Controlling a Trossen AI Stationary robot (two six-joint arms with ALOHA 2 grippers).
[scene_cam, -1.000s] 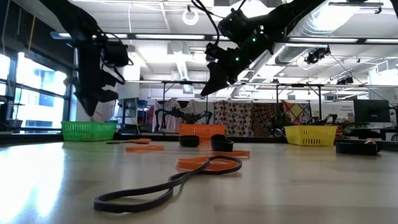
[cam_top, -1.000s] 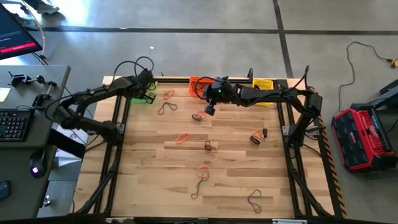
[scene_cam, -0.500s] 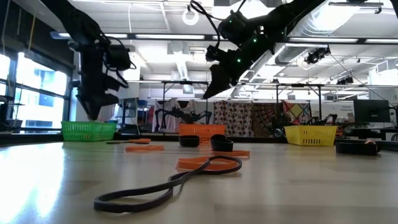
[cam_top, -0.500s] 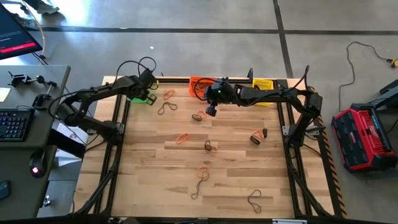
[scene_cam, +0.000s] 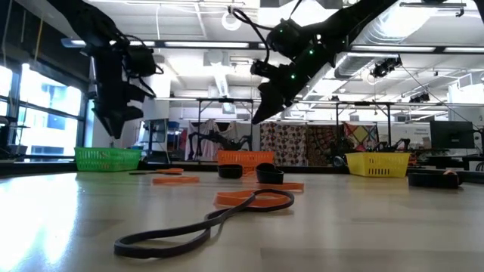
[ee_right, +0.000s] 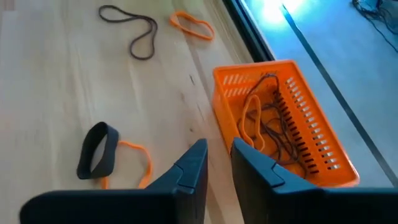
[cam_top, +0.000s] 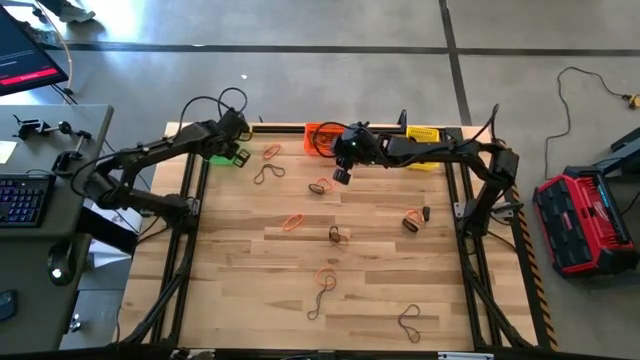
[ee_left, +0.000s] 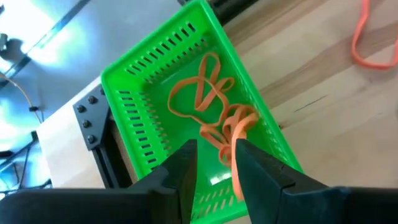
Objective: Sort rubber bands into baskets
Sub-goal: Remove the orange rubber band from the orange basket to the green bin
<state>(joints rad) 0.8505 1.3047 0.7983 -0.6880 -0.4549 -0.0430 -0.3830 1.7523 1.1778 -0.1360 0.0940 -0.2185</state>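
I see the right gripper (ee_right: 216,163), jaws narrowly apart and empty, beside the orange basket (ee_right: 292,118); black band (ee_right: 98,149) nearest (left gripper (ee_left: 214,163) slightly open over the green basket (ee_left: 155,74)).

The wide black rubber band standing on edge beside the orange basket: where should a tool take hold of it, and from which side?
Probably from above, pinching the upper wall of the wide black rubber band. It stands on its edge as an open loop, so one finger can enter the hollow. An orange rubber band touches it.

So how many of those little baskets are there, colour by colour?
Green basket: 1
Orange basket: 1
Yellow basket: 1
Total: 3 baskets
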